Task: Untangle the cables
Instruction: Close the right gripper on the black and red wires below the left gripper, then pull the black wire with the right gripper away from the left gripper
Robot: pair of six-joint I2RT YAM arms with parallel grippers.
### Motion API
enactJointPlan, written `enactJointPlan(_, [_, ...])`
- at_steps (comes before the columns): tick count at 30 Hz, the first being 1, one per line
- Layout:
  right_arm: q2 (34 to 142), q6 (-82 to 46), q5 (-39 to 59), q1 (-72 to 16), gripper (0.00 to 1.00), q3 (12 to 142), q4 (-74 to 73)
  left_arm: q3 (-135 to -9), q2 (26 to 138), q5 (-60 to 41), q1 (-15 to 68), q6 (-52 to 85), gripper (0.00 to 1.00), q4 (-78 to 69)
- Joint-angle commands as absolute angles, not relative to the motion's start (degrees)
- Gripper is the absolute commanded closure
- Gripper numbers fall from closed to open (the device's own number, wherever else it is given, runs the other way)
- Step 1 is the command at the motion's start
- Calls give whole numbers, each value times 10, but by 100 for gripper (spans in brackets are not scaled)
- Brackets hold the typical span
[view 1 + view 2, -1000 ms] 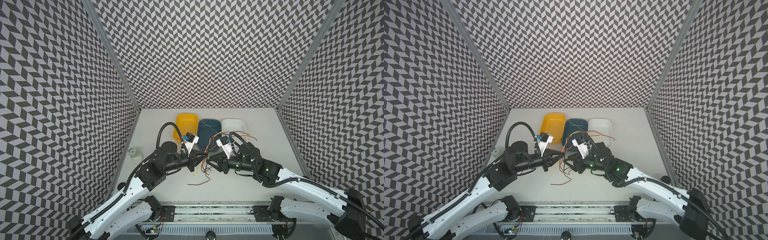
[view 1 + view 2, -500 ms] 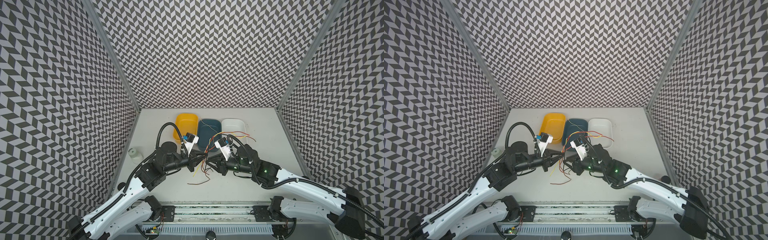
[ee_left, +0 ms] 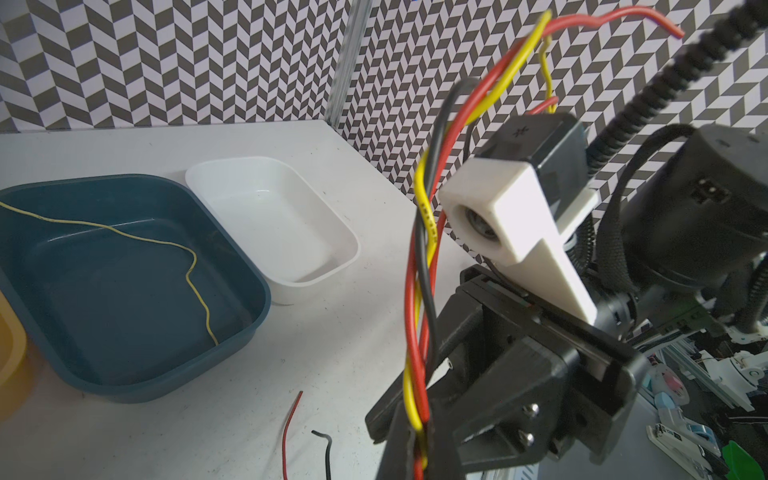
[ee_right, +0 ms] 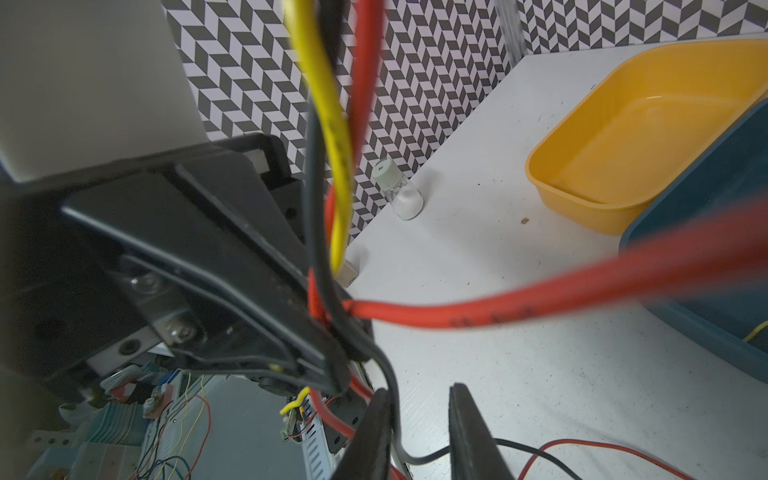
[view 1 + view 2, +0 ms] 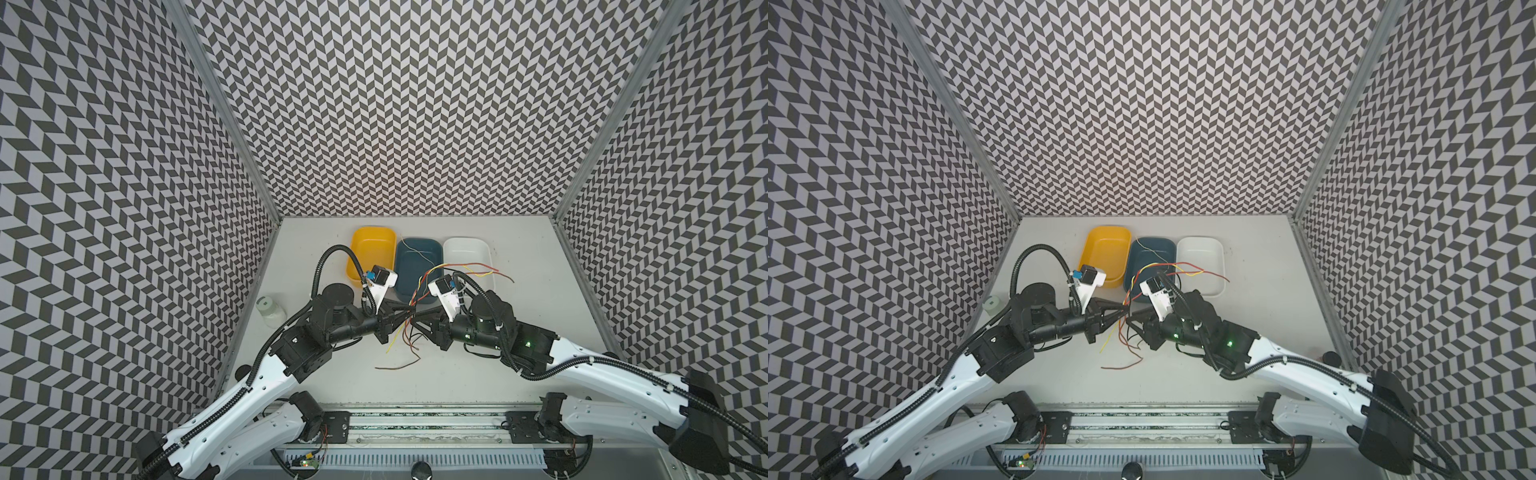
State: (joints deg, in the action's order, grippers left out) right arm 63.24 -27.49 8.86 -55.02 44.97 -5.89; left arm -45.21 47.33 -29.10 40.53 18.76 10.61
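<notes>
Red, yellow and black cables point(image 5: 410, 311) hang twisted together in mid-air between your two arms, above the counter point(image 5: 478, 374) and just in front of the blue tray point(image 3: 104, 299). Your left fingers point(image 4: 249, 257) are clenched on that bundle. Your right fingers point(image 4: 473, 436) stand apart just beside it, with a gap between them that only a black strand crosses, and they pinch nothing. The bundle's upper ends arc over the right arm's camera toward the white tray point(image 3: 270, 216), while the lower ends dangle down to the counter. One thin yellow wire point(image 3: 191, 266) lies alone inside the blue tray, and a red end of the bundle lies on the counter, nearer the arms' bases. The yellow tray point(image 4: 623, 137) sits against the blue one, and a small jar point(image 4: 401, 191) stands by the left wall.
</notes>
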Motion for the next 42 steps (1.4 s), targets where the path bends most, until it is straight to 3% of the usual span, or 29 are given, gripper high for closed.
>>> enactJointPlan(1, [643, -272, 53, -559, 75, 444, -95, -447, 463, -304, 404, 187, 100, 79])
enactJointPlan(20, [590, -260, -13, -570, 100, 421, -87, -451, 456, -281, 404, 171, 100, 99])
enactJointPlan(42, [459, -273, -22, -570, 100, 439, 13, -500, 533, -59, 436, 99, 100, 233])
